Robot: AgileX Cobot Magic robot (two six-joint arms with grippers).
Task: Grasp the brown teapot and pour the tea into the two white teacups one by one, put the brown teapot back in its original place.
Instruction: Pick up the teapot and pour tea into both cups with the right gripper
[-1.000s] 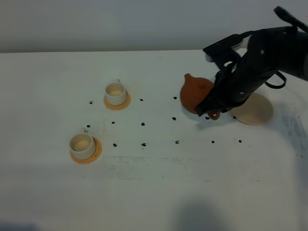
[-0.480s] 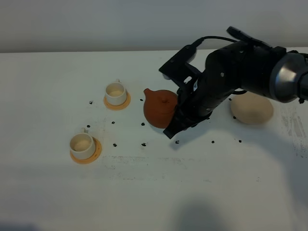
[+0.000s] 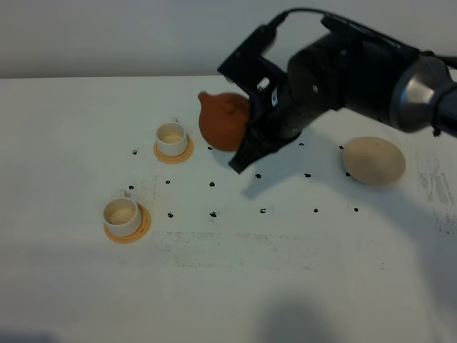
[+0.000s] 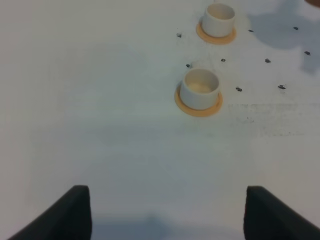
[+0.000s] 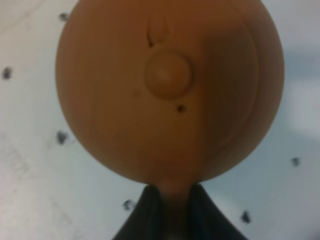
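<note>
**Exterior high view: spout points at the farther cup, not yet over it**

The right gripper (image 5: 171, 199) is clamped on the loop handle of the brown teapot (image 3: 223, 123). The pot is carried upright, lid knob up. Its shadow falls apart from it on the table (image 3: 71, 286), so it seems to be in the air.

The spout-to-handle axis runs across the table, with the spout aimed at the left edge. The farther teacup (image 3: 171, 137) stands on its orange saucer (image 3: 187, 152) just left of the spout and a little toward the near edge. The pour likely needs a short carry that way before tipping.

The nearer teacup (image 3: 121, 214) sits well apart, closer to the near-left corner. The beige coaster (image 3: 373, 160) lies bare toward the right edge. Only small black marks (image 3: 212, 184) lie between pot and cups, so nothing blocks the path.

The left gripper (image 4: 170, 215) hangs back with its fingers spread wide and empty, so the right arm is the one placed to pour.
</note>
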